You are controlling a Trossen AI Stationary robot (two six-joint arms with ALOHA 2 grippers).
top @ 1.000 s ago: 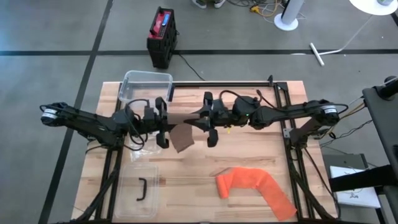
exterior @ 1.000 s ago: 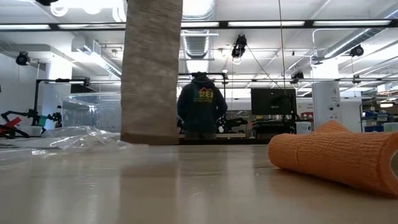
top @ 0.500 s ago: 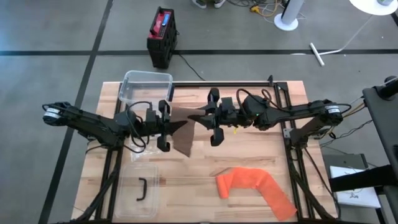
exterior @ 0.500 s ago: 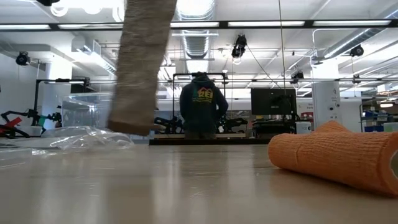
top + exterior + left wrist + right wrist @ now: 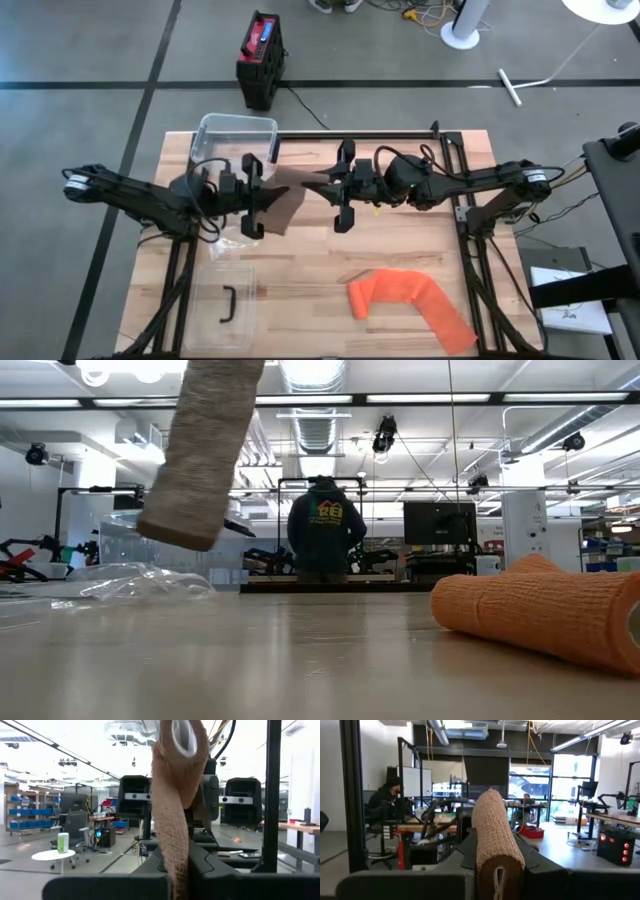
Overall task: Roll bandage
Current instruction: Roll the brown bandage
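Observation:
A brown bandage (image 5: 290,196) hangs in the air between my two grippers above the table's middle. Its rolled part (image 5: 495,830), with a white core (image 5: 182,732), sits in my right gripper (image 5: 343,195), which is shut on it. From the roll a flat strip (image 5: 172,820) runs to my left gripper (image 5: 250,197), shut on the strip. A loose tail (image 5: 200,460) slants down past the grippers and ends clear of the table. An orange bandage (image 5: 405,295) lies half unrolled on the table's near right. My left gripper pinches the brown strip (image 5: 176,862) between its two fingers, coming level from the table's left. The strip rises from the fingers to the roll, fairly straight. The tail hangs free below. My right gripper holds the brown roll (image 5: 498,865) between its two fingers, coming level from the table's right. The roll lies along the fingers, one end (image 5: 499,881) facing the wrist. It is lifted clear of the table.
A clear plastic box (image 5: 235,138) stands at the far left. A clear lid with a black handle (image 5: 226,305) lies at the near left, with crumpled clear plastic (image 5: 130,580) beside it. A person (image 5: 322,525) stands in the room behind the table.
My left gripper has moved a little toward the table's left edge with the strip. The hanging tail, straight down a second ago, has swung to a slant and its lower end has risen. My right gripper has rolled about its own axis with the roll.

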